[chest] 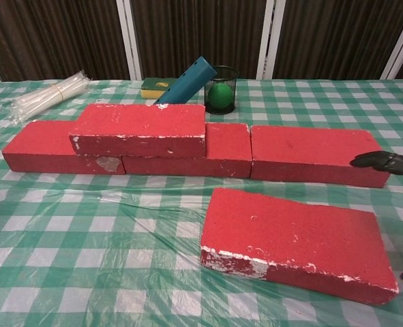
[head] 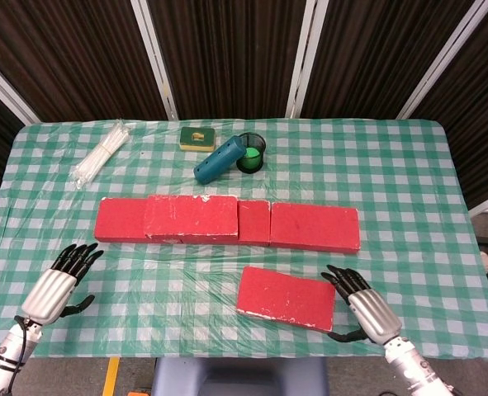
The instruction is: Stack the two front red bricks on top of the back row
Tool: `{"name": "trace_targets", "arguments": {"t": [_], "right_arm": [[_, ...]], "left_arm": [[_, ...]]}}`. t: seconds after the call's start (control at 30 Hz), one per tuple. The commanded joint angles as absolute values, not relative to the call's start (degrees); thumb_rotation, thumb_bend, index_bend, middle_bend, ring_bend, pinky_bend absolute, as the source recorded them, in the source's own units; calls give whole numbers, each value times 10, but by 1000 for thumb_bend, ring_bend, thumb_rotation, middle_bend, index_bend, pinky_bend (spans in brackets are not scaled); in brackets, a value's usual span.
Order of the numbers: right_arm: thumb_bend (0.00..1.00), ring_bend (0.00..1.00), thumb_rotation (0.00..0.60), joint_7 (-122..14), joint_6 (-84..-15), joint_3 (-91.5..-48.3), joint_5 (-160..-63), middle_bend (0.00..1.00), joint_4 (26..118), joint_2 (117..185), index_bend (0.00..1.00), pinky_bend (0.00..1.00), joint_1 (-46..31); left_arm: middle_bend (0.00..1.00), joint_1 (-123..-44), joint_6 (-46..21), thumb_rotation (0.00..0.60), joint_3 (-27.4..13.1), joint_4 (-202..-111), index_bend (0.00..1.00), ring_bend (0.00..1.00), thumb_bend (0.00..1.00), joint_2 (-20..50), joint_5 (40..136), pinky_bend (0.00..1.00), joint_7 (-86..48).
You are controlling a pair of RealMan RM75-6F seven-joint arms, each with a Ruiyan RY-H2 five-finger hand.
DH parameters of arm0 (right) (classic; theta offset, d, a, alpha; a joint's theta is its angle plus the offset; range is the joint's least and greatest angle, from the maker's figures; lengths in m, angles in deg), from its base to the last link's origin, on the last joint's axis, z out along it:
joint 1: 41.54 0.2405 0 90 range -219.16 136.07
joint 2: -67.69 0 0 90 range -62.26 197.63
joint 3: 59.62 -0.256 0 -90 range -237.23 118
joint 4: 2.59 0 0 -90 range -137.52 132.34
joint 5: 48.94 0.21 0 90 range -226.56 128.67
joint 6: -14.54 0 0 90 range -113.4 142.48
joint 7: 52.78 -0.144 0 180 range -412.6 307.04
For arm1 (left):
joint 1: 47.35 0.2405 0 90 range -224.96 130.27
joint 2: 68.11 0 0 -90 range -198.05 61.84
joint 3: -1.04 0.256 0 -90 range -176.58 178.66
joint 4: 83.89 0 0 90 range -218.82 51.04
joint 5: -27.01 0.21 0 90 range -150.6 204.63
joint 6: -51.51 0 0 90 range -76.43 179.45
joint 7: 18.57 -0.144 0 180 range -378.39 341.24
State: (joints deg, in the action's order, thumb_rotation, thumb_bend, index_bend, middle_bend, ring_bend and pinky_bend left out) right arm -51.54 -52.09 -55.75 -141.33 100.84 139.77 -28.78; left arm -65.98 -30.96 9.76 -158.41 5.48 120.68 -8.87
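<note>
Head view shows our right hand (head: 366, 308) spread and empty just beside the last front brick (head: 286, 298); left hand (head: 56, 285) sits empty, fingers apart, well clear. One brick (chest: 138, 129) is already stacked on the back row (head: 314, 226), so we'd call it half done. Checked tabletop (head: 392, 165), dark slatted wall behind.
</note>
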Motion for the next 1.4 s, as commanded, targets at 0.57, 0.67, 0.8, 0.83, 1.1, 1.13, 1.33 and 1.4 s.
{"name": "trace_targets", "arguments": {"t": [0.57, 0.67, 0.8, 0.83, 1.1, 1.13, 1.33, 1.4], "right_arm": [[157, 0, 600, -323, -435, -615, -1196, 0, 1007, 1538, 0, 0, -231], [158, 0, 600, -301, -423, -620, -1162, 0, 1011, 1536, 0, 0, -218], [158, 0, 600, -283, -427, -623, -1140, 0, 1012, 1538, 30, 0, -209], [158, 0, 600, -281, -428, -624, -1134, 7, 1013, 1539, 80, 0, -207], [159, 257, 600, -262, -453, -621, -1130, 352, 1025, 1537, 531, 98, -200], [160, 282, 600, -261, -454, -621, -1129, 376, 1028, 1535, 563, 101, -199], [177, 301, 600, -261, -466, -625, -1130, 423, 1053, 1514, 617, 102, -193], [185, 301, 600, -275, -472, -625, -1150, 423, 1063, 1502, 617, 102, -194]], "left_arm": [[0, -645, -311, 600, 79, -1552, 0, 0, 304, 56, 1222, 12, -26], [0, -644, -316, 600, 75, -1546, 0, 0, 304, 59, 1227, 12, -22], [0, -642, -329, 600, 72, -1535, 0, 0, 317, 65, 1236, 12, -11], [0, -641, -330, 600, 71, -1532, 0, 0, 320, 66, 1237, 12, -9], [0, -640, -322, 600, 68, -1531, 0, 0, 318, 65, 1236, 12, -7], [0, -640, -323, 600, 67, -1531, 0, 0, 319, 65, 1236, 12, -7], [0, -636, -329, 600, 65, -1533, 0, 0, 319, 63, 1239, 12, -8], [0, -634, -333, 600, 65, -1535, 0, 0, 319, 63, 1242, 12, -12]]}}
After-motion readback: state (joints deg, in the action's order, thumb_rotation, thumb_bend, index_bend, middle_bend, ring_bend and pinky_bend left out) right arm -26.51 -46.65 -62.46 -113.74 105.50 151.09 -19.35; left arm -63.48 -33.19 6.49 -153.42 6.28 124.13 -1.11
